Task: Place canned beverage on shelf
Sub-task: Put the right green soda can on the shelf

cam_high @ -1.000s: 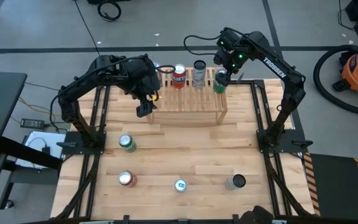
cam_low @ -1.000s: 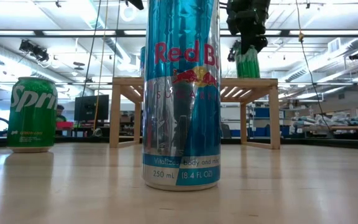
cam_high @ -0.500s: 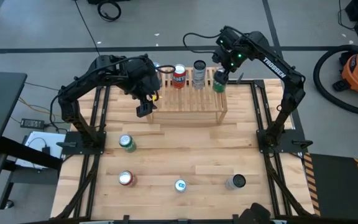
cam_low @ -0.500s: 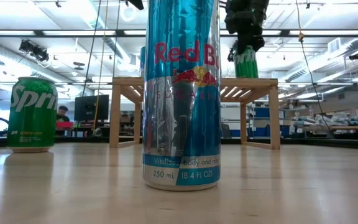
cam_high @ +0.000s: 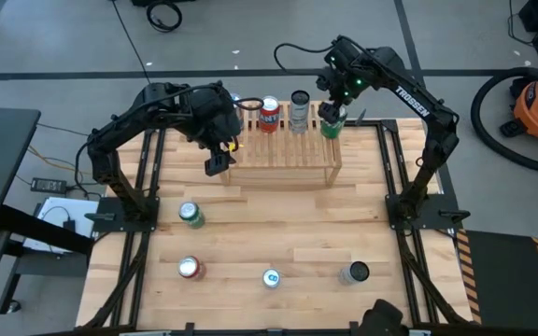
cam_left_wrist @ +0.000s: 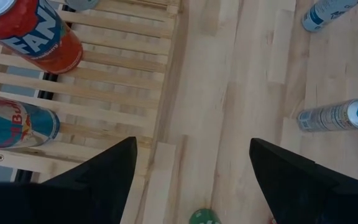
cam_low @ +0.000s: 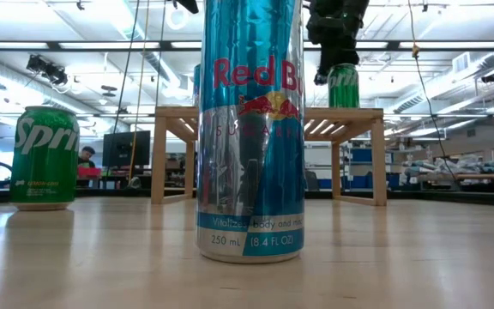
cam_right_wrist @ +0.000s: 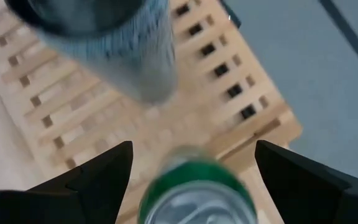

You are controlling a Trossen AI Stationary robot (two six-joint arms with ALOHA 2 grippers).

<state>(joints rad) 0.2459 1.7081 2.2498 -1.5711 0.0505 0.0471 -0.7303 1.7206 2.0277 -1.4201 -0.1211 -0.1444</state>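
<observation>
One green can (cam_high: 331,125) stands upright on the right end of the shelf (cam_high: 278,149), at the far edge of the tabletop (cam_high: 278,233). You can see it in the low view on the shelf's top (cam_low: 343,86), and from the right wrist its silver lid sits between the two spread fingers (cam_right_wrist: 86,180). Your right gripper (cam_high: 332,110) is directly over that can with the fingers open, not clamping it; the low view shows the gripper just above the can's rim. Three more cans are on the shelf: a grey can (cam_high: 299,110) just left of the green one, a red can (cam_high: 269,114) beside that, and a blue can (cam_left_wrist: 17,127) standing at the left end. Your left gripper (cam_high: 216,163) hangs over the shelf's left front corner, fingers open and holding nothing. Four cans remain on the tabletop: a green Sprite can (cam_high: 191,215), a red-topped can (cam_high: 189,269), a blue Red Bull can (cam_high: 271,278) and a dark grey can (cam_high: 355,273), all well apart from the shelf.
</observation>
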